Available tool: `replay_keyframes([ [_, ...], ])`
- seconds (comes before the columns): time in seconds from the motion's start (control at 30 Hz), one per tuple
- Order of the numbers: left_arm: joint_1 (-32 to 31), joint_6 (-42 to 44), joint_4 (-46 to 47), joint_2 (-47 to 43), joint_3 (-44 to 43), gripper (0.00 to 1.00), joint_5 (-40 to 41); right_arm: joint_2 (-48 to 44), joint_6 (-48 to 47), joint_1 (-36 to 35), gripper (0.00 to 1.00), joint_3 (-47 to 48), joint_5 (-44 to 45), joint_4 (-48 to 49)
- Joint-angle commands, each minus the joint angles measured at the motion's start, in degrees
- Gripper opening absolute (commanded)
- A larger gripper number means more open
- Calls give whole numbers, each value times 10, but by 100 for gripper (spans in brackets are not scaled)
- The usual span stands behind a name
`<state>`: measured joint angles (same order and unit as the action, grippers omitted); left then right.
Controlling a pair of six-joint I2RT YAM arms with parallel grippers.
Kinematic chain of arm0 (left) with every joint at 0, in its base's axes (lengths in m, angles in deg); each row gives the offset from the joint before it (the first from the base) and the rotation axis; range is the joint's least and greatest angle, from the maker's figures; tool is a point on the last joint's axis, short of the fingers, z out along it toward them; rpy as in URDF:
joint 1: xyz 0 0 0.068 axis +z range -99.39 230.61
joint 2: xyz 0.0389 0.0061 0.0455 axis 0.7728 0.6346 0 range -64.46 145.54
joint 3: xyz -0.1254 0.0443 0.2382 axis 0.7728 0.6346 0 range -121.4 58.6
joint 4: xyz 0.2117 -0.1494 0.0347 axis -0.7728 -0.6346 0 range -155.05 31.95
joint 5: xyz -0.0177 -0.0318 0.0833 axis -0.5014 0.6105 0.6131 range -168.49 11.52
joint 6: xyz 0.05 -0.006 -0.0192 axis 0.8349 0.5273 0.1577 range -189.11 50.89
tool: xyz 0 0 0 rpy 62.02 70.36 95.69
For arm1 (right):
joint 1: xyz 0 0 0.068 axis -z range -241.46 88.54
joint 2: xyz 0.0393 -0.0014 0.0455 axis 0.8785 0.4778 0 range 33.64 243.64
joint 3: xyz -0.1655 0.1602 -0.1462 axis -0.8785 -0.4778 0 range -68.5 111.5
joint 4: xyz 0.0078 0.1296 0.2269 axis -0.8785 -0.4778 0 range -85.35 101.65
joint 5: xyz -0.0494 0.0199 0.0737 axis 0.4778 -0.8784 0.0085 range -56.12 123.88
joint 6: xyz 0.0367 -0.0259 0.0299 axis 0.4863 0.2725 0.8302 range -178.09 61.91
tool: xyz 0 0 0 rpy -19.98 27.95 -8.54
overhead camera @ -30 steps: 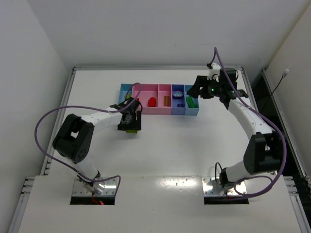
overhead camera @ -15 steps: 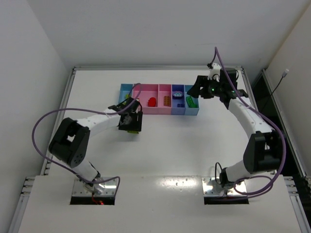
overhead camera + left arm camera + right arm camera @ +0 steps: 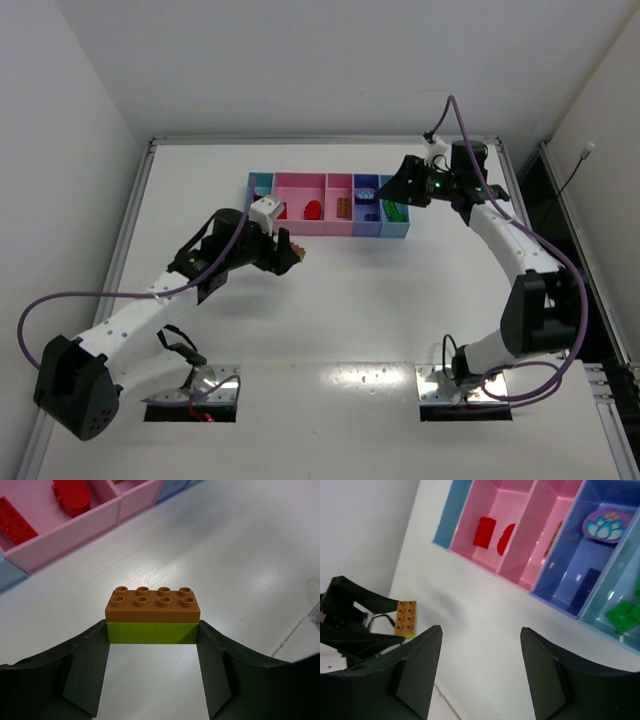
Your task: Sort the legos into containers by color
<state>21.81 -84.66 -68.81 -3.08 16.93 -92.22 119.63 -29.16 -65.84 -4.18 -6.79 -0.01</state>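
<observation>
My left gripper (image 3: 152, 635) is shut on a stack of two legos, an orange brick (image 3: 152, 609) on top of a yellow-green brick (image 3: 152, 632). It holds the stack in front of the wide pink tray (image 3: 75, 532); the stack also shows in the top view (image 3: 297, 256). The tray row (image 3: 328, 232) runs light blue, wide pink, narrow pink, periwinkle, blue. Two red bricks (image 3: 482, 531) lie in the wide pink tray, an orange one (image 3: 553, 532) in the narrow pink tray, a dark blue one (image 3: 585, 587) in the periwinkle tray and a green one (image 3: 621, 615) in the blue tray. My right gripper (image 3: 480, 630) is open and empty above the row's right end.
A round lotus-print piece (image 3: 605, 525) lies at the back of the periwinkle tray. The light blue tray (image 3: 451, 517) is at the row's left end. A raised rail (image 3: 135, 215) borders the table's left side. The left arm's purple cable (image 3: 60, 300) loops at the left.
The left arm has swung into a new pose, elbow down and to the left. Its gripper has carried the brick stack up and slightly right. The right arm has barely moved.
</observation>
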Motion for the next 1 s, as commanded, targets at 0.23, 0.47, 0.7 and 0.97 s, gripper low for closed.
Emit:
replay_keyframes([
  [0.23, -32, 133, 157, -7, 10, 0, -57, 54, 40, -69, 63, 149, -43, -129],
  [0.47, -70, 212, 181, 4, 4, 0, -7, 60, 0, -129, 62, 168, -4, -161],
  [0.7, -90, 237, 181, 4, -2, 0, 23, 43, -28, -179, 62, 142, 28, -173],
  [0.97, -90, 230, 195, 15, -12, 0, 23, 49, -54, -229, 61, 149, 59, -167],
])
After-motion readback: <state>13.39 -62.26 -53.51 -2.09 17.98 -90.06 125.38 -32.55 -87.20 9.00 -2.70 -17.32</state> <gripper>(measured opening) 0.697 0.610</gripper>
